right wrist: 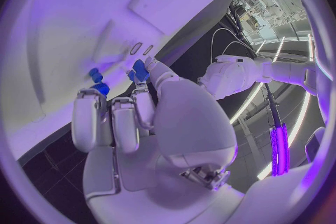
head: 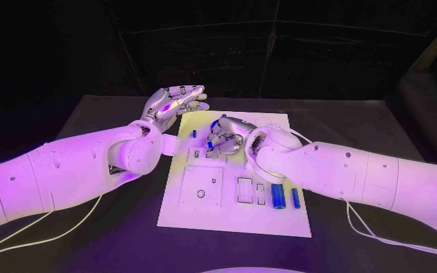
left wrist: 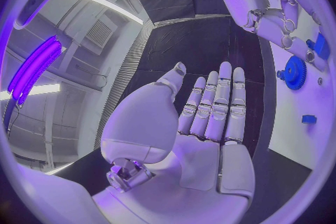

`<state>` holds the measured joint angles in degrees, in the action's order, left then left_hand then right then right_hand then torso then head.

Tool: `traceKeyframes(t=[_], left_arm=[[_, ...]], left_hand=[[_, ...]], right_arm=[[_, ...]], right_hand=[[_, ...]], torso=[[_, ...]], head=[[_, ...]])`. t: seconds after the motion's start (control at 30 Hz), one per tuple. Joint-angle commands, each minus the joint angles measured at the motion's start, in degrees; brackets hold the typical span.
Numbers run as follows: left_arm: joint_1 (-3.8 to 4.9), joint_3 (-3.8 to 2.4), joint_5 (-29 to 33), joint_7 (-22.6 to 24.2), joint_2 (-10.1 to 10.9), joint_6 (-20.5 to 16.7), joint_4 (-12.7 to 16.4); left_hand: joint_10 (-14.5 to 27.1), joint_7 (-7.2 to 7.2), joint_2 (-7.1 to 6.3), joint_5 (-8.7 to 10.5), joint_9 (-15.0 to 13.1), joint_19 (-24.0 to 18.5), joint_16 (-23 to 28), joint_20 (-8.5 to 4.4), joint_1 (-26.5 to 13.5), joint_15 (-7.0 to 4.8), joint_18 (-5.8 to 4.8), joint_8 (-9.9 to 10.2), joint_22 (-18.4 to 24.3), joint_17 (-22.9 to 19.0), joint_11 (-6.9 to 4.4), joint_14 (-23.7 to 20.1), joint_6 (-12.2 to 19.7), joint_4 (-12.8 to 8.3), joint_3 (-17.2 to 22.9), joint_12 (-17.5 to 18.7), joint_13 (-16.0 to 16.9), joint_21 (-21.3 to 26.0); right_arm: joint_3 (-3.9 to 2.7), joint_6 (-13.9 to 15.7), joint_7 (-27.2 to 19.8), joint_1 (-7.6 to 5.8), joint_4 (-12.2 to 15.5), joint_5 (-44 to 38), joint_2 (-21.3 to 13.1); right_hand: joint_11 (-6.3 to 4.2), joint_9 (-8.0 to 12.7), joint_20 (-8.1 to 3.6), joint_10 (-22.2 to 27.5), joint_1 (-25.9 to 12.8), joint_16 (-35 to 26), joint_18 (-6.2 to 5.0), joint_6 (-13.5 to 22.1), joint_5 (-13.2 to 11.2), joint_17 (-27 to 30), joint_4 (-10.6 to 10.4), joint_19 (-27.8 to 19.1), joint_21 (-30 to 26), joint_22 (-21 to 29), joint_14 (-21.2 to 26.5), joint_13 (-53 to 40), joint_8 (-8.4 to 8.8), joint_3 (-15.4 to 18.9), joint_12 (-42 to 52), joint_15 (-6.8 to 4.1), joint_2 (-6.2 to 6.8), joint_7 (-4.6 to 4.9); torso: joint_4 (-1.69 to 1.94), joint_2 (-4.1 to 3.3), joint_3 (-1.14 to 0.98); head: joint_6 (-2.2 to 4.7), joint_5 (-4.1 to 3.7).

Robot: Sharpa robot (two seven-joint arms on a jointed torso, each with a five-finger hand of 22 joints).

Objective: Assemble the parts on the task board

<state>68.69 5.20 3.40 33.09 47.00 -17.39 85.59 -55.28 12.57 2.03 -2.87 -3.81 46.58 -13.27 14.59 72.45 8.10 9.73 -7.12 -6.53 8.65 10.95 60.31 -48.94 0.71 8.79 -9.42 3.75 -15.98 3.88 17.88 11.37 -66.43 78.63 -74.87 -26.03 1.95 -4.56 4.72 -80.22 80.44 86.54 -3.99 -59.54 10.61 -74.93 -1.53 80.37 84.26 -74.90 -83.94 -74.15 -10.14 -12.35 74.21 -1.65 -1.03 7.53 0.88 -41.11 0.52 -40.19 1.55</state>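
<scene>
The white task board [head: 211, 213] lies in the middle of the black table. My right hand [head: 228, 137] hovers low over the board's far half and pinches a small blue part [right wrist: 140, 71] between thumb and a finger. Just beside its fingertips a blue gear [left wrist: 294, 73] sits on the board [left wrist: 301, 140]; the same gear [right wrist: 98, 87] lies by the fingertips in the right wrist view. My left hand [head: 173, 105] is raised beside the board's far left corner, fingers straight and apart, holding nothing. Two blue cylinders [head: 278, 196] lie side by side near the board's right edge.
A small blue piece [head: 193, 133] stands near the board's left edge, seen too in the left wrist view [left wrist: 308, 119]. Rectangular recesses [head: 245, 189] open in the board's middle. White cables [head: 55, 229] trail on the table under both arms.
</scene>
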Motion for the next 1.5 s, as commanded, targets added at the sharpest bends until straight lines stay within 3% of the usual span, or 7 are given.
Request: traceKeyframes(t=[0.03,0.4,1.0,1.5], left_arm=[[0.12,-0.07,-0.05,0.62,-0.16,0.33,-0.07],[0.12,-0.07,-0.05,0.60,-0.26,0.35,-0.31],[0.12,-0.06,-0.05,0.55,-0.18,0.45,-0.46],[0.11,-0.06,-0.05,0.51,-0.04,0.46,-0.41]], left_hand=[[-0.23,1.77,0.30,-0.11,0.00,0.47,0.08,0.12,0.25,-0.03,0.86,0.27,0.06,0.09,0.02,0.25,-0.27,-0.29,-0.04,0.36,-0.04,0.28],[-0.23,1.77,0.30,-0.11,0.00,0.47,0.08,0.12,0.25,-0.03,0.86,0.27,0.06,0.09,0.02,0.25,-0.27,-0.29,-0.04,0.36,-0.04,0.28],[-0.23,1.77,0.30,-0.11,0.00,0.47,0.08,0.12,0.25,-0.03,0.86,0.27,0.06,0.09,0.02,0.25,-0.27,-0.29,-0.04,0.36,-0.04,0.28],[-0.23,1.77,0.30,-0.11,0.00,0.47,0.08,0.12,0.25,-0.03,0.86,0.27,0.06,0.09,0.02,0.25,-0.27,-0.29,-0.04,0.36,-0.04,0.28]], right_arm=[[0.04,-2.61,1.45,0.14,-0.18,-3.72,0.43],[0.18,-2.94,1.86,0.55,-0.32,-5.29,0.61],[0.20,-4.87,2.47,0.66,-0.24,-5.82,-0.20],[0.20,-7.54,3.74,0.67,-0.54,-6.05,-0.36]], right_hand=[[0.16,-0.33,-0.02,0.39,-0.02,-0.20,0.90,-0.52,-0.16,-7.11,0.12,-0.36,-0.40,-1.48,-4.34,0.33,-0.05,-0.47,-0.25,-0.12,-0.39,-0.58],[0.16,-0.33,-0.02,0.39,-0.02,-0.20,0.90,-0.52,-0.16,-7.11,0.12,-0.36,-0.40,-1.48,-4.34,0.33,-0.05,-0.47,-0.25,-0.12,-0.39,-0.58],[0.37,-0.16,0.10,0.77,-0.58,-0.29,0.89,-0.03,-0.46,-6.99,0.26,-0.45,-0.49,-1.39,-4.30,0.75,0.30,-0.61,-0.80,0.03,0.20,-0.32],[1.52,0.66,0.86,2.99,-2.19,-0.78,0.60,3.47,-1.83,-6.21,0.10,-1.49,-1.28,-0.03,-4.11,3.56,2.37,-0.69,-4.01,0.95,1.66,1.09]], torso=[[-0.09,-0.01,-0.09],[-0.01,0.05,-0.02],[0.07,0.03,-0.01],[0.01,0.05,0.02]], head=[[-0.28,0.13],[-0.83,-0.08],[-1.14,-0.17],[-1.37,-0.20]])
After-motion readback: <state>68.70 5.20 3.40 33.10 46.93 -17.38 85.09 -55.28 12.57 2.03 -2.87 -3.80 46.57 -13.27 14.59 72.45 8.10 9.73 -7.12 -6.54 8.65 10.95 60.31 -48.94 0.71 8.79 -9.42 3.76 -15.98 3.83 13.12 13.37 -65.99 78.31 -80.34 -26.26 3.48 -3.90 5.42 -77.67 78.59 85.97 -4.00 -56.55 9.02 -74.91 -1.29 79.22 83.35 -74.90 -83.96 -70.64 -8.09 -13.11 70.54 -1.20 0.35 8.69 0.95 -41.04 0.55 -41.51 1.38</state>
